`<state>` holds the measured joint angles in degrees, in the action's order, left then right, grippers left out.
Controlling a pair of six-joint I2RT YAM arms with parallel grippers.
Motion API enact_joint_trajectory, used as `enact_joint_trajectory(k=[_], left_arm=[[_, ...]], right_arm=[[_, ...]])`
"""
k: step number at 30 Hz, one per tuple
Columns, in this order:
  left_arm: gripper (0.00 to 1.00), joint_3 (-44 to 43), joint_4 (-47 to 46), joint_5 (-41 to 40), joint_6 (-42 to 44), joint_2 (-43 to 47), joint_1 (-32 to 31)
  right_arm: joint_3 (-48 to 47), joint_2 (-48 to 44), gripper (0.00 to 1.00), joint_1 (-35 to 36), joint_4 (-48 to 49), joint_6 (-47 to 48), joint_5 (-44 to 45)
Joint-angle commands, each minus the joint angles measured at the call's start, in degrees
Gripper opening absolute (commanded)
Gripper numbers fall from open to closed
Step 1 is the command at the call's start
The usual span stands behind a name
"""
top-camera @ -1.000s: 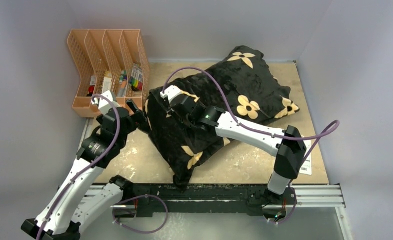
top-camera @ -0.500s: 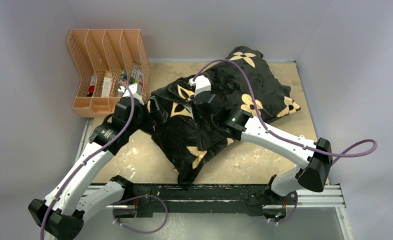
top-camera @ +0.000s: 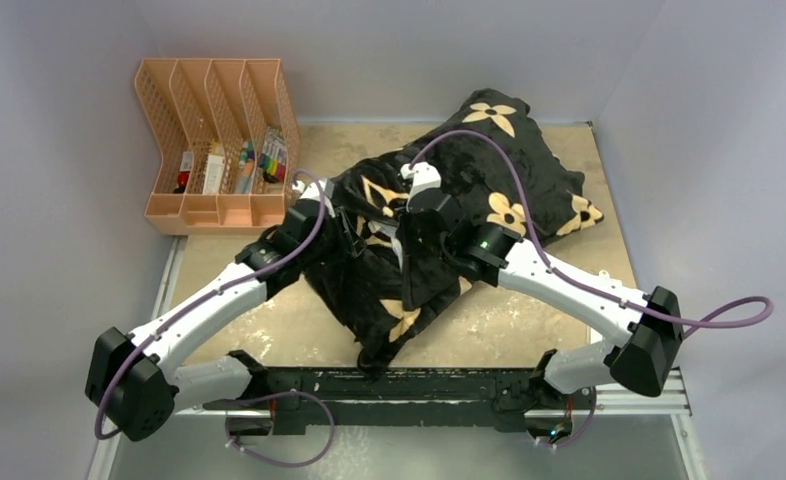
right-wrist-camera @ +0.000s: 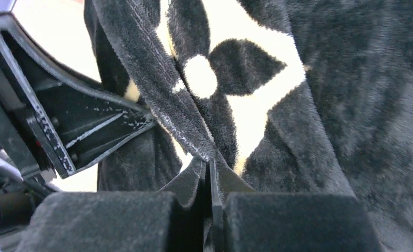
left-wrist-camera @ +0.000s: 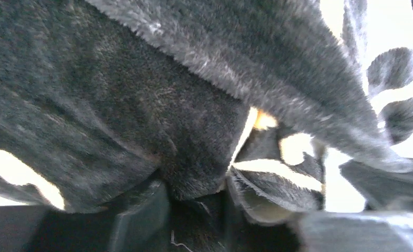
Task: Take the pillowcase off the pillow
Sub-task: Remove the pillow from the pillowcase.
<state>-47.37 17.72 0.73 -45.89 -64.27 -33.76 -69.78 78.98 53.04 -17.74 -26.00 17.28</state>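
Top external: orange file rack (top-camera: 214, 140) at back-left of surface (top-camera: 269, 320). Left jaws sunk in pillowcase (top-camera: 529, 170) folds; spread or gripping, cannot tell. Pillowcase heaped mid-surface, reaching back-right. Right jaws pressed together, pinching a pillowcase fold.

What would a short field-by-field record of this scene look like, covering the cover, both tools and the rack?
cover: black plush pillowcase with tan flower prints, bunched on the beige tabletop
right tool: shut, pinching a fold of the pillowcase
left tool: pressed into the fabric; grip unclear
rack: orange mesh desk organiser, far left, apart from both arms
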Motion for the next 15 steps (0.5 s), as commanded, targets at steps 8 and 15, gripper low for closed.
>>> enact_joint_trajectory(k=[8,15], left_arm=[[0.0,8.7,13.5,-18.7,-7.0,11.7,-4.2],[0.0,6.2,22.5,-22.9,-8.8,15.7,-4.2]], right_arm=[[1.1,-6.9,0.0,-20.0,-9.0,4.4,11.7],[7.6,-6.6,0.0,-22.4,-5.1,2.0,-3.4]])
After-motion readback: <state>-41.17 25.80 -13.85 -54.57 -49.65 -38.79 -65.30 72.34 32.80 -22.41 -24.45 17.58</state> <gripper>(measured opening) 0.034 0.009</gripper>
